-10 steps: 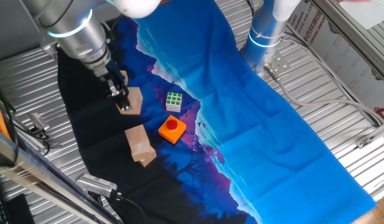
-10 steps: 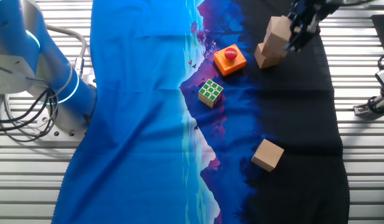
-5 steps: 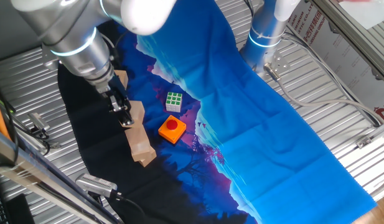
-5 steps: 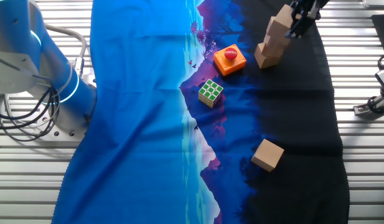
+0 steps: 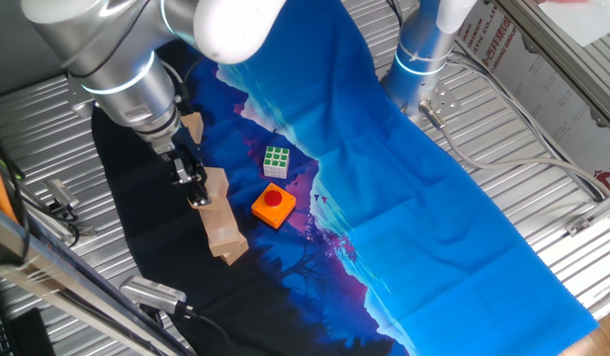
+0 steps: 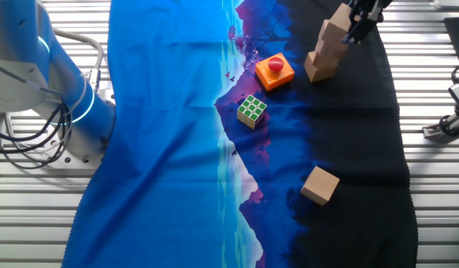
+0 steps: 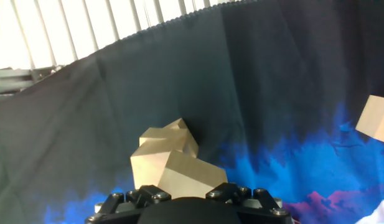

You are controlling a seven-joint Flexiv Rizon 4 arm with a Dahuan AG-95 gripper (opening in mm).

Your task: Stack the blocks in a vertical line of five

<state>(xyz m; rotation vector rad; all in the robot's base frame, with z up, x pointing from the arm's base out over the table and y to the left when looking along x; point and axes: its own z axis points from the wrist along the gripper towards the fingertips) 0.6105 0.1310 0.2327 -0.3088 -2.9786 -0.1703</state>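
Gripping a wooden block (image 5: 215, 185) atop the stack (image 5: 221, 229), the gripper (image 5: 193, 186) stands at about nine o'clock on the cloth (image 5: 403, 188). Another block (image 5: 192, 127) lies at its twelve o'clock. A puzzle cube (image 5: 276, 160) and orange button block (image 5: 273, 206) sit toward three o'clock. Red print at upper right is unreadable.

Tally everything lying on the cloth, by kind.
Tan wooden blocks: 4. That is the top block in the gripper, the middle block and bottom block stacked under it, and a lone block apart.
Green-and-white puzzle cube: 1
Orange button block: 1
Total: 6
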